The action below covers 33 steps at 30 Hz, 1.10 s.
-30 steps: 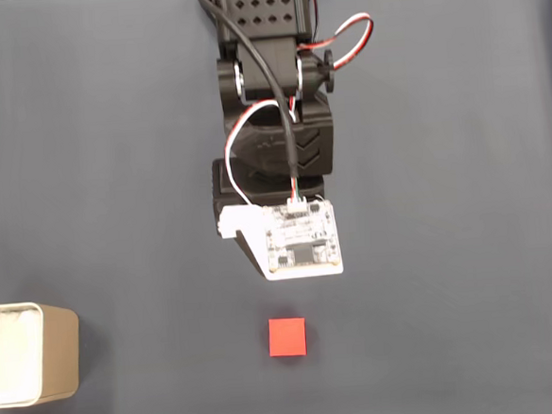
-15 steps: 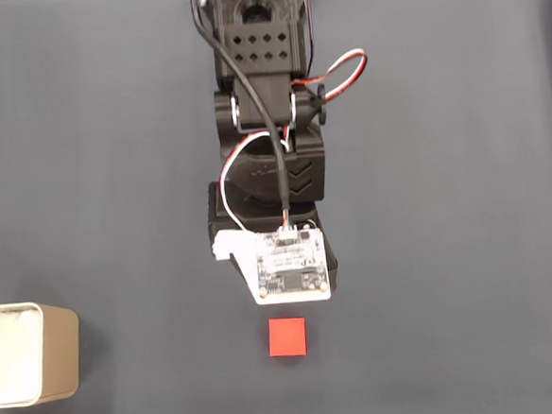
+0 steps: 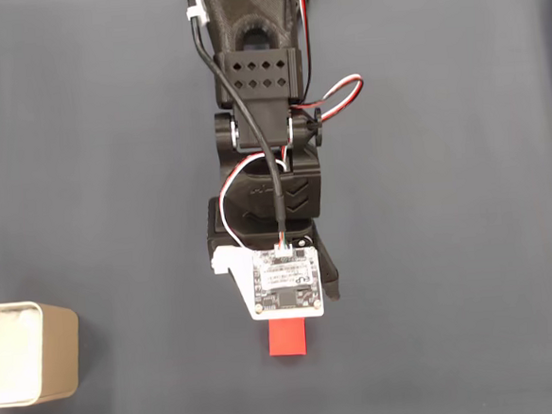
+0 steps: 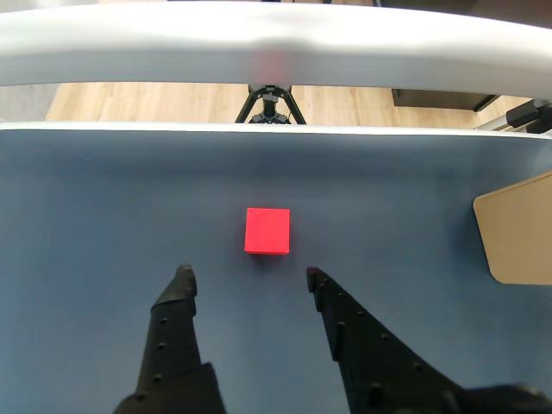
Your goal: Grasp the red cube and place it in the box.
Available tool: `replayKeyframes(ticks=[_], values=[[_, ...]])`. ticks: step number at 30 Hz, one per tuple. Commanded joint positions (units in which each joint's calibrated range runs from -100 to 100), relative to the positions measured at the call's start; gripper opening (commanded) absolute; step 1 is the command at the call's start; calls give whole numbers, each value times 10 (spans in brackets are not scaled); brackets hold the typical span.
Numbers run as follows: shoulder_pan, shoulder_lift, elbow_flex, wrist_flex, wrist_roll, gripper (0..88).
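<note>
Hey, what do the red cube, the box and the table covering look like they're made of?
The red cube looks like matte plastic or painted wood: flat, even colour, crisp edges, no glare. The box seems to be thin metal or plastic with a satin cream finish and rounded corners; its white lining looks soft. The table covering appears to be dark grey-blue fabric or felt, dull and unreflective.

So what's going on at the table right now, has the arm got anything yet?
Not yet. The black robot arm is reaching out over the dark grey table toward the small bright red cube. In the wrist view its pincer is open, fingertips just short of the cube and not touching it. In the fixed view the wrist's white circuit board overlaps the cube's near edge. The cream rectangular box sits off at the left edge, with no cube inside.
</note>
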Motion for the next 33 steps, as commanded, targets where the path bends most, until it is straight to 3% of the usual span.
replayKeyframes(ticks=[1, 33], values=[[6, 2, -30, -19, -4, 311], [3, 137, -129, -53, -11, 318]])
